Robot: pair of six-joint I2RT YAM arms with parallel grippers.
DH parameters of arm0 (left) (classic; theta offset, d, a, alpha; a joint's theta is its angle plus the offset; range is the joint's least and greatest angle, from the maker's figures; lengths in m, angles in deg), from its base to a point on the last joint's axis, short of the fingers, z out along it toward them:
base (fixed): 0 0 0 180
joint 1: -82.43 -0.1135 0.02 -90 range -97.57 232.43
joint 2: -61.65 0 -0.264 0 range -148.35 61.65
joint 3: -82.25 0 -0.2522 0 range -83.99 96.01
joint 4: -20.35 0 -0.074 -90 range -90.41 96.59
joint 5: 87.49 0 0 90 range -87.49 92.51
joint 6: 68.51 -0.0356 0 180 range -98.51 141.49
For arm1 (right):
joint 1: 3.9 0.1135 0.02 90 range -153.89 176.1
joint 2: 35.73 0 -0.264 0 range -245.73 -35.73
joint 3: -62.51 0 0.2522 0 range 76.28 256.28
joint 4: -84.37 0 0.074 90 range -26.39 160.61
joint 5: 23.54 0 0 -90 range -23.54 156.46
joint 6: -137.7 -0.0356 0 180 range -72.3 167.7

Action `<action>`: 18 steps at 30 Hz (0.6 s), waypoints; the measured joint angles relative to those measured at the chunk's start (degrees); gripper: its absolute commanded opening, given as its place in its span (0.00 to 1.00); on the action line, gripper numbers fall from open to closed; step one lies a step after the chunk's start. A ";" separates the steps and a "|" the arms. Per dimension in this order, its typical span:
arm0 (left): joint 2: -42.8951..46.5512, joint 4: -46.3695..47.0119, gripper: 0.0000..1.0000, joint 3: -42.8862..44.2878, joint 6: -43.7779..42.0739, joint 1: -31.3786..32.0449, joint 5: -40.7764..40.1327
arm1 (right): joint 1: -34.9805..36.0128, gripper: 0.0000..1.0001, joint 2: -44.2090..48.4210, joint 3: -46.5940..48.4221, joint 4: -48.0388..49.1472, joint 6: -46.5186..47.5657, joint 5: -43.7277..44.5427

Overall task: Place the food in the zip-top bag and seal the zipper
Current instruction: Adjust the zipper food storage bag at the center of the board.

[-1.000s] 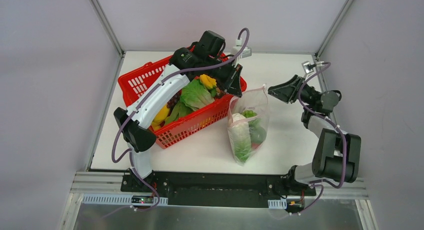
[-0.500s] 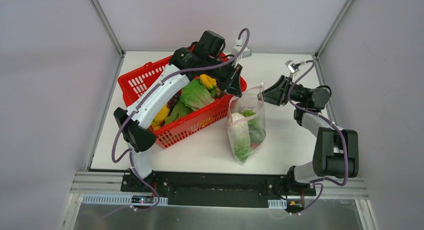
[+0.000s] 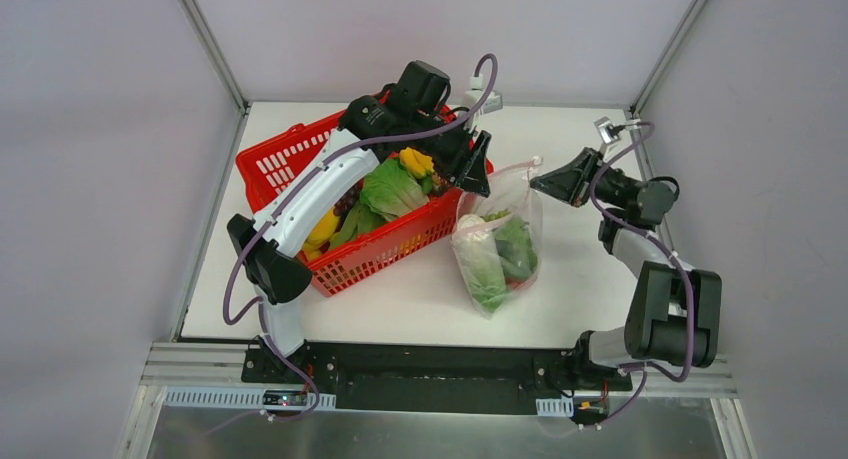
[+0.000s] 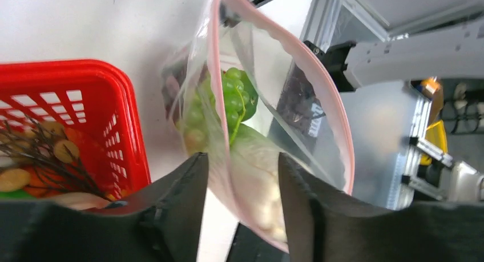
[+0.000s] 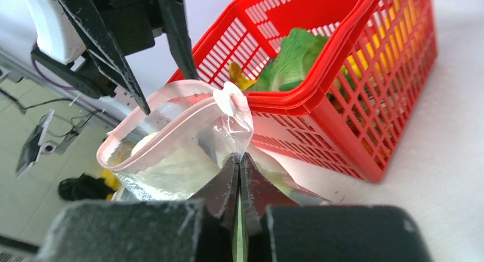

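The clear zip-top bag stands on the table right of the basket, its mouth gaping upward. Inside lie a white cabbage, green grapes and leafy greens. The pink zipper rings the open mouth, with a white slider at its right end. My right gripper is shut on the bag's corner just below that slider. My left gripper is open at the mouth's left end; the rim passes loosely between its fingers. More food, a leafy green and a yellow piece, stays in the basket.
The red mesh basket fills the table's left half, touching the bag's left side; bananas lie in it under my left arm. White walls and aluminium posts close in the back and both sides.
My right gripper moved in to the bag's right corner, shut on it and drew it slightly right. My left gripper opened, letting go of the rim. The bag mouth widened.
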 measured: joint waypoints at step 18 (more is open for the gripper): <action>21.94 10.34 0.85 -26.60 4.33 -0.48 -12.28 | -1.18 0.00 22.82 -1.92 -50.21 24.96 12.37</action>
